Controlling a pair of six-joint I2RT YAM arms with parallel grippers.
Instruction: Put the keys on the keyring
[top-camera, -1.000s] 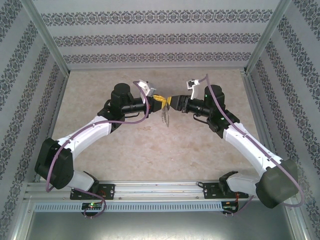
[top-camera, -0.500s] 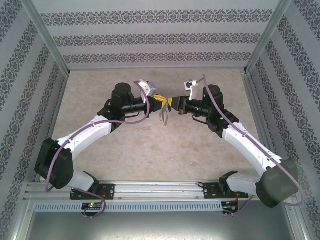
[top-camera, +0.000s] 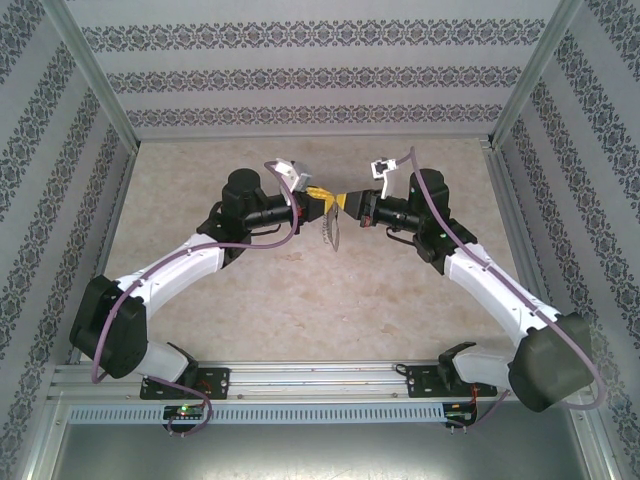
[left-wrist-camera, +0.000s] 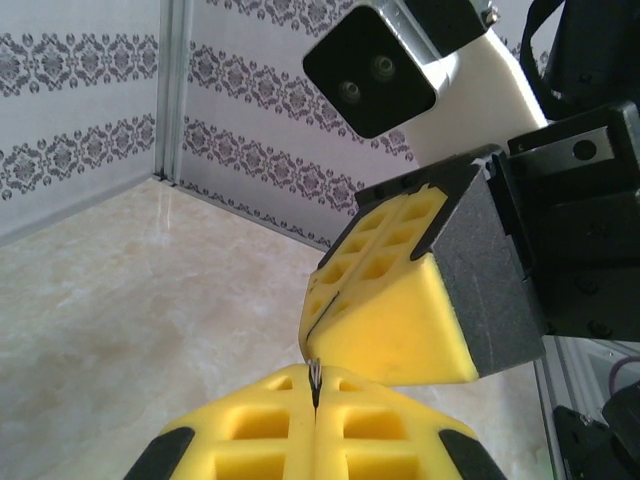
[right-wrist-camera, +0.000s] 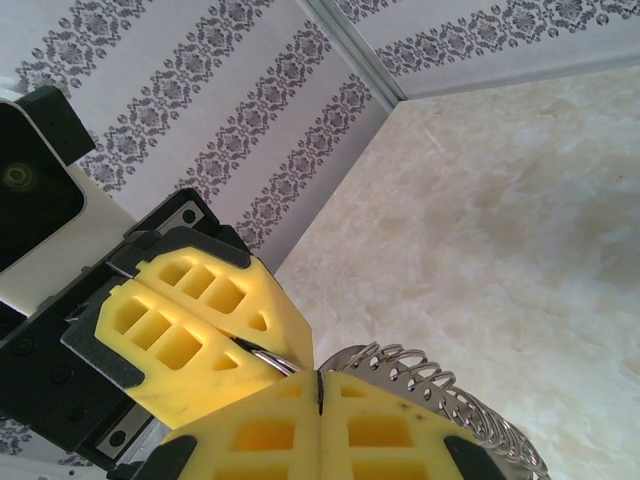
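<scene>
Both arms are up off the surface (top-camera: 300, 300) and meet nose to nose over its middle, the left gripper (top-camera: 322, 200) and the right gripper (top-camera: 348, 204) almost touching at the tips. The keyring (top-camera: 333, 230) dangles just below where they meet, clear of the surface. From the left wrist you can see that gripper's yellow fingers (left-wrist-camera: 250, 425) pressed together with a thin sliver of metal (left-wrist-camera: 314, 374) nipped in the seam, and I take that for the keyring's wire. The right gripper's pads are pressed together too, right up against the left one's, with the coiled silvery chain (right-wrist-camera: 440, 392) hanging just behind them. Whether it has the key in there I can't say, as the key is too small for me to make out anywhere. I'd judge the step to be the threading itself, getting the key's hole onto the loop. To do it well, the left arm should hold dead steady so the loop doesn't swing, and the right should work in small, slow moves, feeding along the line of the wire, not across it. With the pads this close, a careless twist could knock the two grippers together or pry the wire out of the pinch. Neither grip should loosen until the key is clearly hanging on the loop.
</scene>
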